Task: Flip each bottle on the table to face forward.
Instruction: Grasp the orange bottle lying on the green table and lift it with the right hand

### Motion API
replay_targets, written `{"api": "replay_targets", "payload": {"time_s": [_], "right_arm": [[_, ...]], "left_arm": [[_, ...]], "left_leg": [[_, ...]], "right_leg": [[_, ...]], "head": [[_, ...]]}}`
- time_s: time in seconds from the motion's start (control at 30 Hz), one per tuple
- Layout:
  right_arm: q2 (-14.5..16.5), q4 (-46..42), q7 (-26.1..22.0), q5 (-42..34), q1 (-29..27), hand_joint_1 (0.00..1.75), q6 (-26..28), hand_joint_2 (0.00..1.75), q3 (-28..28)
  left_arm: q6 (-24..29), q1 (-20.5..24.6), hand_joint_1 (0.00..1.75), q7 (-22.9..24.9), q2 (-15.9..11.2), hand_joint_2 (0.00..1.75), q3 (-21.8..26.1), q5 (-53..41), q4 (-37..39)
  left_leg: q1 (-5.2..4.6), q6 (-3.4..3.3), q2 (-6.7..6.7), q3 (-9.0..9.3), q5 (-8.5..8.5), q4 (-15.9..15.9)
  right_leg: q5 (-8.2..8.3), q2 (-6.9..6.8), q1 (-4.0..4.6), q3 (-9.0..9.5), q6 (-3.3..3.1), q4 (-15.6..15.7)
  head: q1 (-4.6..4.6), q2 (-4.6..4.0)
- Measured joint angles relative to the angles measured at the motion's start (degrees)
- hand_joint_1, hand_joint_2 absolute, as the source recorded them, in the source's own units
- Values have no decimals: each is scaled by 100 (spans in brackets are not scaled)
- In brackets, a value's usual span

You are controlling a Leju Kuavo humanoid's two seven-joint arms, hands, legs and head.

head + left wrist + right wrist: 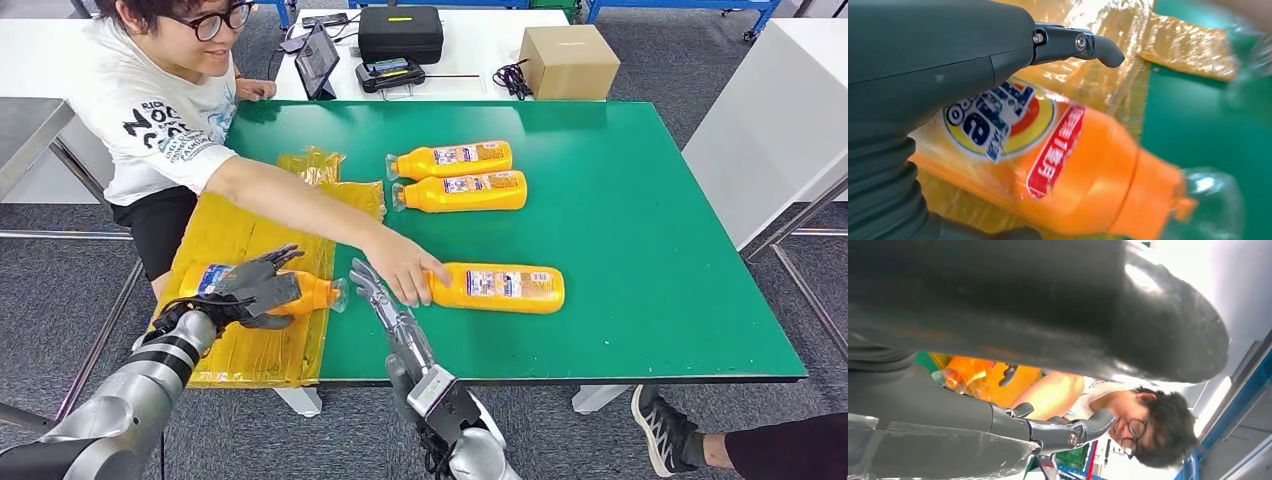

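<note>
My left hand point(255, 290) is open over an orange bottle point(308, 293) lying on a yellow plastic sheet point(240, 350) at the table's front left, its clear cap point(338, 294) pointing right. In the left wrist view the bottle point(1058, 170) shows its round logo label under my palm point(923, 75). My right hand point(385, 305) hovers open at the front edge, fingers straight, beside a person's hand point(405, 265). That hand touches the neck end of a second orange bottle point(505, 288) lying mid-table. Two more bottles point(455, 158) point(468, 191) lie side by side further back.
The person leans in from the far left across the green table point(650, 250). Behind it a white table holds a black case point(400, 32), a tablet point(317, 60) and a cardboard box point(568, 60). Someone's shoe point(662, 428) is on the floor at the front right.
</note>
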State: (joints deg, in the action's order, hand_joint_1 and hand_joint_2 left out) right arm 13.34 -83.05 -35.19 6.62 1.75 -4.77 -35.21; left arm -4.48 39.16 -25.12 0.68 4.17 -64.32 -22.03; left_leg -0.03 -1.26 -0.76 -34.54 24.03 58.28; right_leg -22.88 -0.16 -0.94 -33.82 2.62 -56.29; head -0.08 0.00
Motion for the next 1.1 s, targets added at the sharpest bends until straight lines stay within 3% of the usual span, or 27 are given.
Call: {"api": "replay_targets", "payload": {"time_s": [0.1,0.43,0.57,0.77,0.9,1.1], "right_arm": [[7,72,-3,-19,16,0,-3,0,-1],[10,197,-11,-44,34,0,15,0,-3],[10,242,-11,-24,45,0,76,0,-8],[10,351,-4,-57,82,0,168,0,-38],[9,440,17,-97,114,0,176,0,-78],[8,528,22,-100,140,0,222,0,-106]], "left_arm": [[-421,-13,0,-353,-33,0,198,623,-8],[-214,-168,0,-752,60,0,529,1335,-104],[213,-275,0,-1064,177,175,682,2091,-208],[2162,-570,0,-1383,462,175,704,3150,-754],[3276,-716,0,-1383,539,175,325,3424,-1297],[4099,-917,0,-1383,564,175,-285,3659,-1956]], "left_leg": [[0,0,0,2,-2,0],[-1,-1,-6,-10,-2,1],[-1,-1,-5,-21,-2,1],[0,-6,9,-62,-10,4],[0,-6,13,-81,-10,5],[0,-5,16,-100,-8,5]], "right_leg": [[0,0,0,-1,0,0],[-2,-2,-1,-11,2,1],[-1,-2,-1,-24,3,0],[7,-1,0,-66,5,-1],[8,-1,0,-86,5,-2],[7,1,0,-106,5,-2]], "head": [[-1,0],[0,0],[1,0],[2,0],[1,0],[2,0]]}}
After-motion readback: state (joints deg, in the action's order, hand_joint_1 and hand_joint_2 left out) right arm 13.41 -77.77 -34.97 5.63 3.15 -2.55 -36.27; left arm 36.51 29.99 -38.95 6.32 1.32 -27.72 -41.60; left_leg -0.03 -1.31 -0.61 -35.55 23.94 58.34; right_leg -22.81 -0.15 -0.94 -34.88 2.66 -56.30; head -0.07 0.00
